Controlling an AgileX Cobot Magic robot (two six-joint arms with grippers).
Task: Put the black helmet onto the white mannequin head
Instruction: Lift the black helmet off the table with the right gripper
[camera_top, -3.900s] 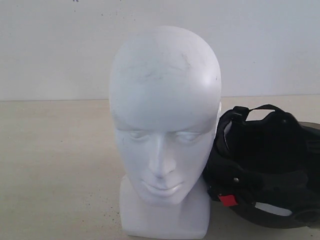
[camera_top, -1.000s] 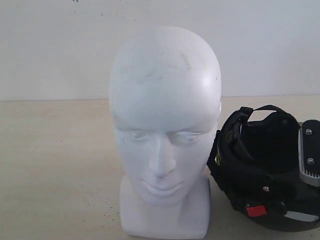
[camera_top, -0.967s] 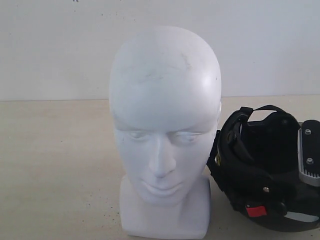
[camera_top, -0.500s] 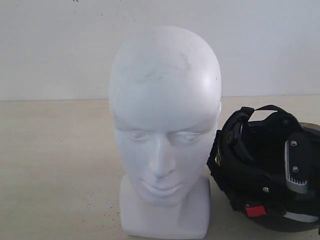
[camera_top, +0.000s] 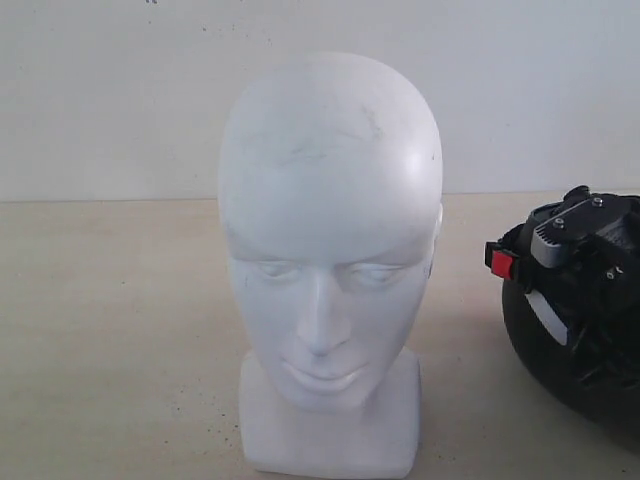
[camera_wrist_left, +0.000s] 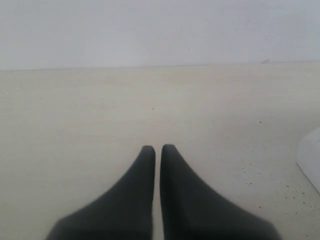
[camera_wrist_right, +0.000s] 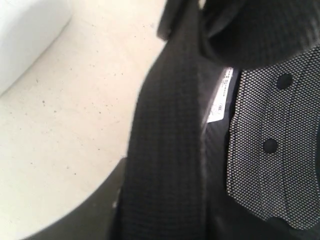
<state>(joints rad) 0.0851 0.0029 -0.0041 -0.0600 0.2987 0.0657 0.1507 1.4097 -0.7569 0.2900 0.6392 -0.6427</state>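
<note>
Right gripper (camera_top: 572, 222) pinches rim of matte black rounded helmet (camera_top: 560, 350), near smooth white mannequin head (camera_top: 330, 230); left gripper (camera_wrist_left: 157, 150) pressed together.

Your black helmet (camera_top: 575, 340) no longer lies just beside the white mannequin head (camera_top: 330, 250). It now sits well apart to the right, with bare surface (camera_top: 465, 330) between them. It has rolled over, so its red buckle (camera_top: 501, 263) rides high instead of low, and your right pincer (camera_top: 565, 228) has risen with the rim it still grips.
</note>
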